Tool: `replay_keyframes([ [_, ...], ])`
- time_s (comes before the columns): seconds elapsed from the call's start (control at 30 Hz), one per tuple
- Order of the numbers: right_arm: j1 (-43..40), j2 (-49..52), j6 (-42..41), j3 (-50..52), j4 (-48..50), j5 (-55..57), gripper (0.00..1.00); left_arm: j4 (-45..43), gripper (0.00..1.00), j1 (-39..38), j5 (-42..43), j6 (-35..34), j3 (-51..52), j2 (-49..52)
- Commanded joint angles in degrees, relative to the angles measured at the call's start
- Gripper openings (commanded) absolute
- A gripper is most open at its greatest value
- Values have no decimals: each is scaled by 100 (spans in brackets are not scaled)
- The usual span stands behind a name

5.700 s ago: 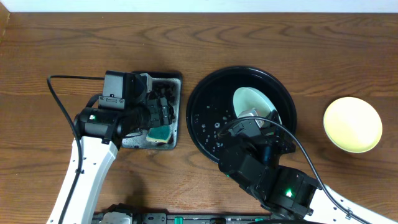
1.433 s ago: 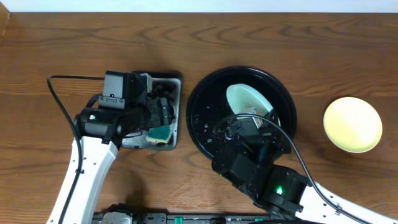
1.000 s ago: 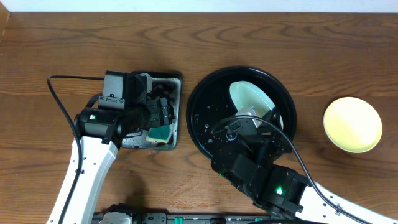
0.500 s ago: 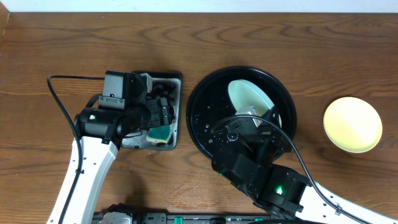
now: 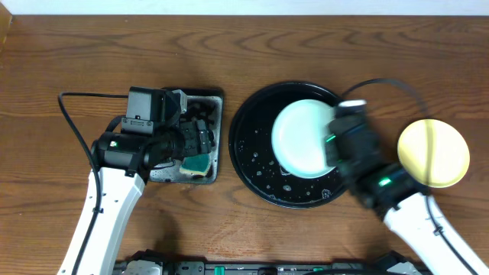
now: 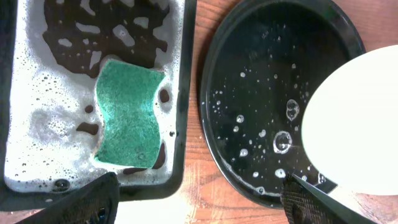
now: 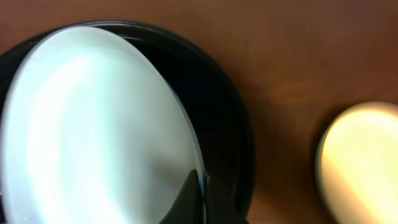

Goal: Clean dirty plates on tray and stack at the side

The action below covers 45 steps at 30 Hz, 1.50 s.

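Left claw (image 5: pixel 200 139) has jaws wide apart with nothing held, over the sponge tray (image 5: pixel 218 130) left of tabletop centre. A green sponge (image 6: pixel 127 112) lies in the foam. The round black tray (image 5: pixel 252 153) sits mid-tabletop, spotted with droplets. Right claw (image 7: pixel 199 193) is clamped on the mint plate (image 5: pixel 302 139) at its right rim, over the tray's right half. The yellow plate (image 5: pixel 433 153) sits near the tabletop's right edge.

One pale mint plate (image 5: pixel 304 139) over the wet glossy black tray (image 5: pixel 252 153), pale yellow plate (image 5: pixel 434 153) well apart outside it.
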<state>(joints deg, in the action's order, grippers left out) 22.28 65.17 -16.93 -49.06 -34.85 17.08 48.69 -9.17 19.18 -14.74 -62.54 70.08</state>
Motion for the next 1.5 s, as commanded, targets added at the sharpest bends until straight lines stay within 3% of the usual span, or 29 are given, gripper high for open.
replay_keyframes([
  [0.0, -1349, -74, -258, -57, -46, -2271, 1, 9, 84, 11, 7, 57, -101, 0],
  [0.13, -3445, 42, -258, -57, -52, -3383, 1, 9, 84, 11, 7, 57, -101, 0],
  [0.3, -5407, 544, -437, -57, 15, -3486, 1, 9, 83, 11, 7, 57, -101, 0],
  [0.47, -6651, 1421, -1040, -57, 354, -3370, 1, 9, 83, 11, 7, 57, -101, 0],
  [0.63, -7165, 2044, -1073, -57, 426, -3506, 1, 9, 84, 11, 7, 57, -101, 0],
  [0.73, -7184, 2188, -898, -57, 463, -3220, 1, 9, 83, 11, 7, 57, -101, 0],
  [0.77, -7178, 2192, -850, -57, 525, -3191, 7, 9, 83, 11, 7, 57, -101, 0],
  [0.83, -7169, 2140, -671, -70, 669, -3460, 32, 9, 83, 11, 7, 57, -101, 0],
  [0.97, -7036, 1711, -614, -83, 800, -4647, 50, 9, 83, 11, 7, 57, -101, 0],
  [1.17, -6131, 138, -286, -83, 673, -6035, 50, 9, 84, 11, 7, 57, -101, 0],
  [1.33, -4651, -1272, 234, -83, 330, -6371, 52, 9, 84, 11, 7, 57, -101, 0],
  [1.47, -3355, -2048, 374, -83, 184, -6367, 59, 9, 84, 11, 7, 57, -101, 0],
])
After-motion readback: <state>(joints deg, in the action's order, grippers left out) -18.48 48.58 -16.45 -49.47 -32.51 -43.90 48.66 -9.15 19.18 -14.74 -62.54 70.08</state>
